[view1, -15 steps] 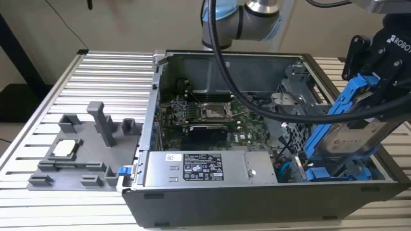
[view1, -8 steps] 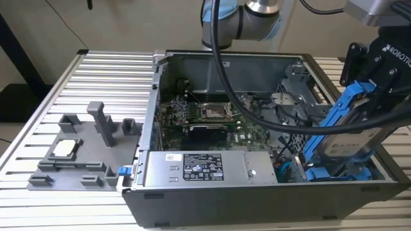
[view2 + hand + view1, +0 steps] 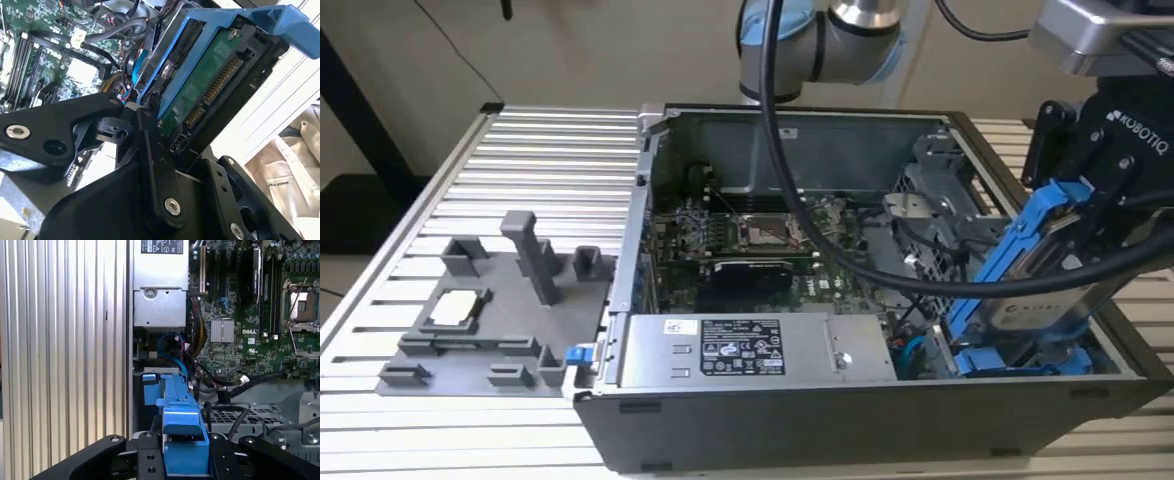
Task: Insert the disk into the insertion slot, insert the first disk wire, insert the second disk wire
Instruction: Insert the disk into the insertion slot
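Note:
My gripper (image 3: 1098,205) is shut on the disk (image 3: 1047,300), a silver-grey drive clipped in a bright blue carrier frame. In the exterior view it hangs steeply tilted over the right end of the open computer case. The second wrist view shows the disk (image 3: 200,85) from its green circuit-board side, connector exposed, with a black finger (image 3: 150,145) against its edge. In the first wrist view the blue carrier (image 3: 180,425) sits between the jaws of the gripper (image 3: 182,462). The dark perforated drive cage holding the insertion slot (image 3: 235,416) lies just beside and below. Loose black cables with a white connector (image 3: 243,380) cross near the cage.
A second blue-fronted carrier (image 3: 1021,362) sits low in the case under the held disk. The silver power-supply box (image 3: 734,350) and the green motherboard (image 3: 747,235) take up the case's middle. A grey fixture (image 3: 494,300) stands on the ribbed table (image 3: 520,160) at the exterior view's left.

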`<state>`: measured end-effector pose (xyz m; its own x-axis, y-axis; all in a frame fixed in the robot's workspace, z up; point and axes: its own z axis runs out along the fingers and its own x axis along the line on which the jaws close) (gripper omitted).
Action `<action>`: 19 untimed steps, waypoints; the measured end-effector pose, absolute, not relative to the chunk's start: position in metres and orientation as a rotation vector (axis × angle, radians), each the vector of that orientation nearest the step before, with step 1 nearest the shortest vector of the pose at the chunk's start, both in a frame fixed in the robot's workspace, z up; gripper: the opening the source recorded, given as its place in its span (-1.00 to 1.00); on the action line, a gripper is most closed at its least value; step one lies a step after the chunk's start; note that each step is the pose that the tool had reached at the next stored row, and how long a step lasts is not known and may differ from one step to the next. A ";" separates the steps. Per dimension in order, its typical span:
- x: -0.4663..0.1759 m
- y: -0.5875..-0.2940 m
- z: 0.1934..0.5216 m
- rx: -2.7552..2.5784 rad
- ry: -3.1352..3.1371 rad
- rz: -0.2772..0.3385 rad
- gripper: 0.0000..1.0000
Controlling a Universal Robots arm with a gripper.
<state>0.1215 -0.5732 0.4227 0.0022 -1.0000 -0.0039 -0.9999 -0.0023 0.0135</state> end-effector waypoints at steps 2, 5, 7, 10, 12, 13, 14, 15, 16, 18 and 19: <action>0.122 -0.573 0.420 2.219 -2.214 -0.020 -0.35; 0.123 -0.573 0.418 2.220 -2.215 -0.022 -0.35; 0.124 -0.573 0.416 2.220 -2.216 -0.023 -0.35; 0.124 -0.573 0.412 2.219 -2.215 -0.025 -0.35; 0.124 -0.573 0.410 2.218 -2.214 -0.028 -0.35; 0.124 -0.573 0.409 2.217 -2.213 -0.028 -0.35; 0.124 -0.573 0.408 2.218 -2.213 -0.029 -0.35; 0.124 -0.573 0.406 2.218 -2.214 -0.031 -0.35; 0.124 -0.573 0.406 2.218 -2.214 -0.031 -0.35; 0.125 -0.573 0.404 2.217 -2.214 -0.033 -0.35; 0.125 -0.573 0.403 2.217 -2.214 -0.034 -0.35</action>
<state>0.1248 -0.5732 0.4028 0.0012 -1.0000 -0.0091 -0.9998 -0.0014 0.0214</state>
